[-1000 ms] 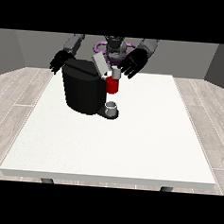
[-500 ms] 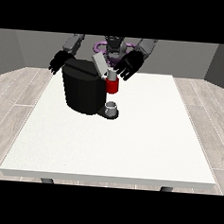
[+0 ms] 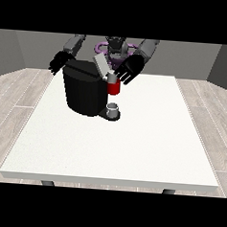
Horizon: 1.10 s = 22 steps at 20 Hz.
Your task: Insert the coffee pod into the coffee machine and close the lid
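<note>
A black coffee machine (image 3: 84, 90) stands on the white table (image 3: 132, 145), towards its far left. Its grey lid (image 3: 100, 65) stands raised and tilted at the top. A red brew head (image 3: 114, 88) juts from the machine's right side, with a small grey cup (image 3: 113, 109) on the base below. The hand at the view's right (image 3: 128, 69) hovers just right of the lid and above the red part, its fingers spread. The hand at the view's left (image 3: 59, 62) hangs behind the machine's left top corner, fingers spread downward. The grey coffee pod is at the top of the red brew head.
The table's front edge (image 3: 110, 181) runs near the camera. Wooden floor (image 3: 15, 99) surrounds the table on both sides. The robot's torso (image 3: 115, 47) sits behind the machine.
The hand at the view's right has shifted slightly closer to the raised lid. The machine, cup and other hand look unchanged.
</note>
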Available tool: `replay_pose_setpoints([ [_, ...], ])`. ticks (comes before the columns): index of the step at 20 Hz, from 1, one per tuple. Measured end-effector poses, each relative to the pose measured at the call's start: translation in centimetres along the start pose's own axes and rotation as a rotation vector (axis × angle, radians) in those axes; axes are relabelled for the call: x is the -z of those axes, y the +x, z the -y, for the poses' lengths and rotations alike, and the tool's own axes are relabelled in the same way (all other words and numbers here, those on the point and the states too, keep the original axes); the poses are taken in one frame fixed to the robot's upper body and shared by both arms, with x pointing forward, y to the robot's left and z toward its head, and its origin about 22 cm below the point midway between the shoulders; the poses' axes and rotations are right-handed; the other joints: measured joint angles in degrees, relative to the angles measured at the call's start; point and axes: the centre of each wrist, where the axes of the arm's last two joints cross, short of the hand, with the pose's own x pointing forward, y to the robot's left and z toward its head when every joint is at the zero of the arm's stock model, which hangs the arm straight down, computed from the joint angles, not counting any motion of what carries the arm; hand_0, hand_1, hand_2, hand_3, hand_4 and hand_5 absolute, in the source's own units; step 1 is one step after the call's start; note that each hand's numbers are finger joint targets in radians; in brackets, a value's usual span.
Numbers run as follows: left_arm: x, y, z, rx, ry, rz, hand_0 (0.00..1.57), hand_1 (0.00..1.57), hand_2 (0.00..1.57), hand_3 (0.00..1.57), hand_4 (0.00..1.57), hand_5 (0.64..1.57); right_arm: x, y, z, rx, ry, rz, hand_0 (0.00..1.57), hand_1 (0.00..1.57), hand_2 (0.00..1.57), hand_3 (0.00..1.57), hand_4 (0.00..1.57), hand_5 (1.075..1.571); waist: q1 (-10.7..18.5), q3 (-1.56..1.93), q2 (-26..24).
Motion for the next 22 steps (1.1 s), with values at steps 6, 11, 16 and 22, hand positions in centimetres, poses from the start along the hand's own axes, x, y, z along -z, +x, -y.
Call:
replay_pose_setpoints([
  [6,0.15,0.18,-0.11,0.002,-0.02,-0.002,1.23,1.23,1.27,1.18,0.48,1.571,0.22,-0.01,0.56,0.0,-0.009,-0.005,0.0,0.0,0.0,0.0,0.44,1.571,0.4,0.01,0.2],
  [11,0.28,0.39,-0.26,0.0,-0.023,0.0,1.21,1.21,1.24,1.12,0.46,1.571,0.27,0.01,0.54,-0.004,-0.013,0.005,0.0,0.0,0.0,0.0,0.37,1.571,0.5,0.02,0.8],
  [16,0.28,0.36,0.01,0.012,-0.03,0.002,1.13,1.13,1.17,1.0,0.46,1.571,0.33,0.14,0.28,-0.002,-0.019,0.001,0.0,0.0,0.0,0.0,0.41,1.571,0.7,0.03,0.5],
  [22,0.2,0.25,0.05,0.039,-0.038,0.005,1.05,1.05,1.12,0.95,0.37,1.571,0.32,-0.19,0.57,-0.003,-0.028,0.002,0.0,0.0,0.0,0.0,0.46,1.571,1.4,0.02,0.4],
])
